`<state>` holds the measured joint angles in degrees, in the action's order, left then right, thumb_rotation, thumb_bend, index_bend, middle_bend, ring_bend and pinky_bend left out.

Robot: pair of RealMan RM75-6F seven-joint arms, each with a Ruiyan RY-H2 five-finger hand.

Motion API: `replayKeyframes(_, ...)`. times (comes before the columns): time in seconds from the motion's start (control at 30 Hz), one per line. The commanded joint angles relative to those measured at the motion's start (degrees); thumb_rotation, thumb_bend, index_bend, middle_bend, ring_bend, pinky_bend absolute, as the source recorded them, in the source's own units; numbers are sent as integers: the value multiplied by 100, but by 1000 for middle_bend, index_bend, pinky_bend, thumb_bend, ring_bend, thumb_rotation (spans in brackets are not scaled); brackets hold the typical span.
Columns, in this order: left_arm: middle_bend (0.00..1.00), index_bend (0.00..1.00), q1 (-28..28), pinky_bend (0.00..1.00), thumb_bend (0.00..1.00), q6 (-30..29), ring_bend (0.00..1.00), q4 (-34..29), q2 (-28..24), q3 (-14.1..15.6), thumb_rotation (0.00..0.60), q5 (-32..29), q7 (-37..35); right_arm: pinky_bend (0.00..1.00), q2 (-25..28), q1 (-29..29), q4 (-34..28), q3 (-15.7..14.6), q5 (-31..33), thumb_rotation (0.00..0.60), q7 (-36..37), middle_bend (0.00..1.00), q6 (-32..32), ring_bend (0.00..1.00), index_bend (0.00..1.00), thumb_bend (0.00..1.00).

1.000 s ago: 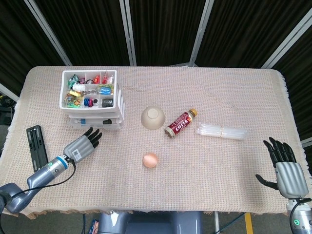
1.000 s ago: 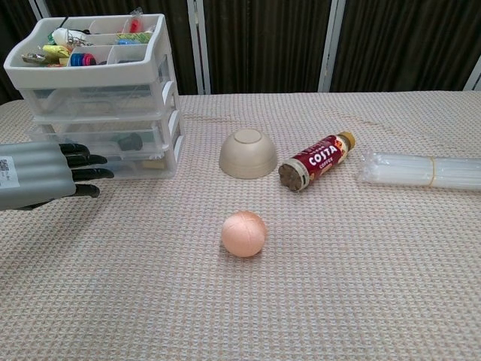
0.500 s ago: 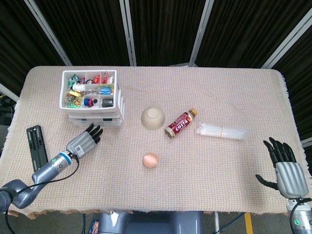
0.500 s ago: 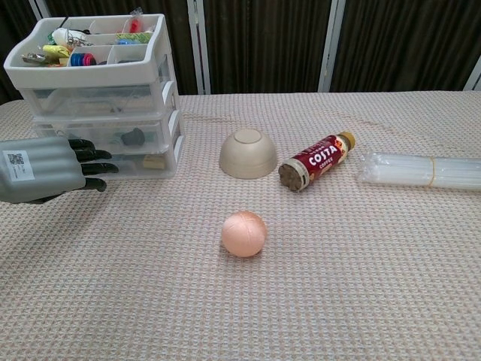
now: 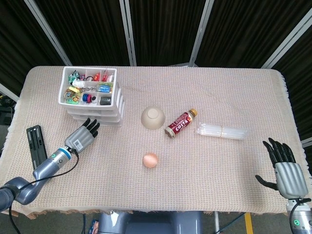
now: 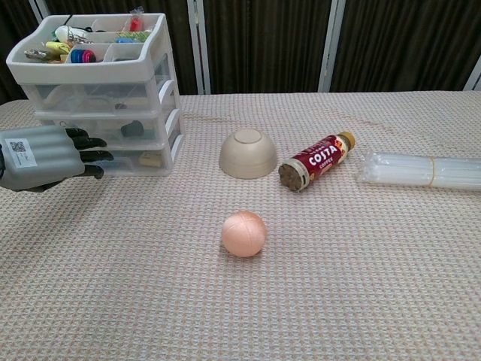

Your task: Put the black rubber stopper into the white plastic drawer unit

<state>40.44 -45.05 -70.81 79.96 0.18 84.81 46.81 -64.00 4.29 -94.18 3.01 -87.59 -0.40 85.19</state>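
Drawers are pushed in on the white plastic drawer unit [image 5: 92,96] at the upper left of the frame in the head view; its open top tray holds small colourful odds and ends. In the chest view the black rubber stopper [image 6: 131,128] shows as a dark lump behind the translucent front of the middle drawer, lying inside it.

The left hand [image 5: 81,137] lies low over the beige woven worktop [image 5: 195,161] at the lower left, just in front of the unit, fingers partly curled, holding nothing. Its dark fingertips [image 6: 92,156] point at the bottom drawer front; whether they touch it cannot be told. The right hand [image 5: 284,165] sits at the lower right corner of the head view, well apart from everything, fingers splayed upward and empty; the chest view does not show it.

A flat black rectangular object [image 5: 36,146] lies at the far left edge of the worktop, beside the left forearm. Near the centre a beige ceramic bowl [image 6: 246,153] stands upside down. Just to its right a red-labelled Costa coffee bottle [image 6: 315,161] lies on its side, cap pointing toward the upper right. Further right lies a clear plastic bundle of white tubes [image 6: 421,171]. A small peach-coloured ball [image 6: 243,233] rests alone below the bowl.
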Motion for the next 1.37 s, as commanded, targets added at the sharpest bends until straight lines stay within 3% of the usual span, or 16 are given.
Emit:
replayKeyframes(0.03, 53, 211, -16, 109, 1000, -9, 8, -86, -40, 84, 600, 37, 3, 0, 3, 1, 0, -1, 5, 600, -2, 0, -7, 0, 68, 65)
replayKeyframes(0.27, 53, 204, -190, 108, 1000, -353, 7, -384, -244, 336, 600, 340, -186, 0, 13, 0, 2, 2, 32, 600, -8, 0, -22, 0, 68, 66)
replayKeyframes(0.43, 50, 194, -591, 107, 971, -1228, 6, -864, -580, 374, 600, 501, -623, 0, 16, -3, 11, 12, 33, 600, -34, 0, -4, 0, 68, 65)
replayKeyframes(0.5, 45, 189, -805, 100, 840, -1668, 5, -1094, -699, 330, 600, 493, -796, 0, 15, -5, 7, 15, 45, 600, -33, 0, -6, 0, 68, 66)
replayKeyframes(0.57, 36, 176, -1108, 87, 556, -2285, 4, -1417, -859, 268, 600, 492, -983, 0, 12, -3, 16, 18, 38, 600, -50, 0, 1, 0, 68, 66)
replayKeyframes(0.63, 16, 155, -1389, 75, 333, -2805, 3, -1720, -1017, 238, 600, 487, -1115, 0, 6, -1, 20, 21, 33, 600, -56, 0, 6, 0, 68, 66)
replayKeyframes(0.77, 0, 87, -1863, 31, 153, -3529, 0, -2263, -1272, 255, 600, 438, -1332, 0, 0, 6, 23, 17, 14, 600, -68, 0, 4, 0, 68, 66)
replayKeyframes(0.97, 0, 41, -2509, 0, 70, -4256, 0, -2830, -1493, 432, 600, 378, -1905, 0, -6, 24, 63, -12, -92, 600, -72, 0, 13, 0, 59, 62)
replayKeyframes(1.37, 0, 20, -3157, 0, 56, -4680, 0, -2575, -1577, 675, 600, 278, -2461, 0, -37, 42, 128, -49, -232, 600, -89, 0, 46, 0, 56, 56)
